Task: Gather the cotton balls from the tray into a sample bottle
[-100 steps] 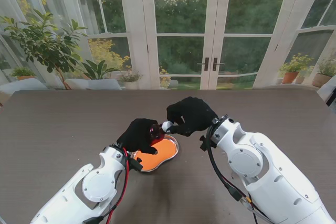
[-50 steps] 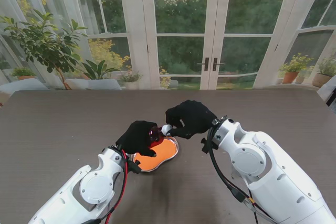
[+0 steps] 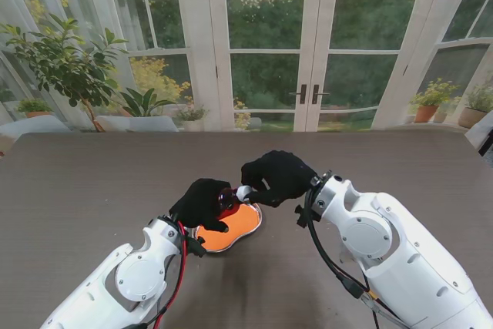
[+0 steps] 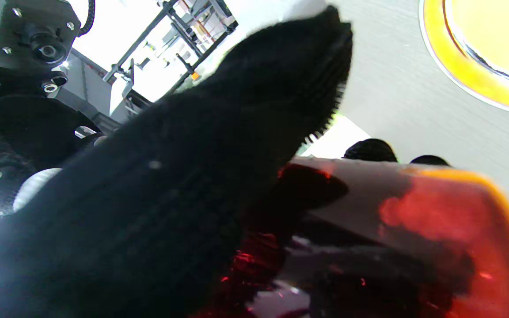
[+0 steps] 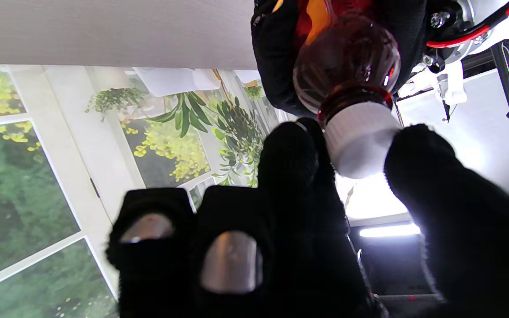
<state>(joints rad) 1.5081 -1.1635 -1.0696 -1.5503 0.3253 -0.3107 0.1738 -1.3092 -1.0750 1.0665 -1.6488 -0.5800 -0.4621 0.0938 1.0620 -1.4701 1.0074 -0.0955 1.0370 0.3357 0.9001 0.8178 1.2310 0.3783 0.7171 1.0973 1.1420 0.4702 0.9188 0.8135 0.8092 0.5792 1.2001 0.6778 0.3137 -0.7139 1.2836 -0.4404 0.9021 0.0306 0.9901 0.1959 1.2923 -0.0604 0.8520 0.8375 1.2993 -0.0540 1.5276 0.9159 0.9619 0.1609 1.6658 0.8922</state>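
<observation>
Bottle lies tilted in left hand, cap toward right hand.

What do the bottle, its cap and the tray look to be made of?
Bottle: amber-red and see-through with glossy highlights, so glass or clear plastic; I cannot tell which. Cap: white, matte, finely ribbed, likely plastic. Tray: orange with a shiny silvery rim, perhaps metal.

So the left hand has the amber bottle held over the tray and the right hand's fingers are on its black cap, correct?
Not quite: the cap is white, not black, as the right wrist view shows. The rest holds: the left hand grips the amber bottle over the orange tray, and the right hand has its fingers on either side of the cap.
</observation>
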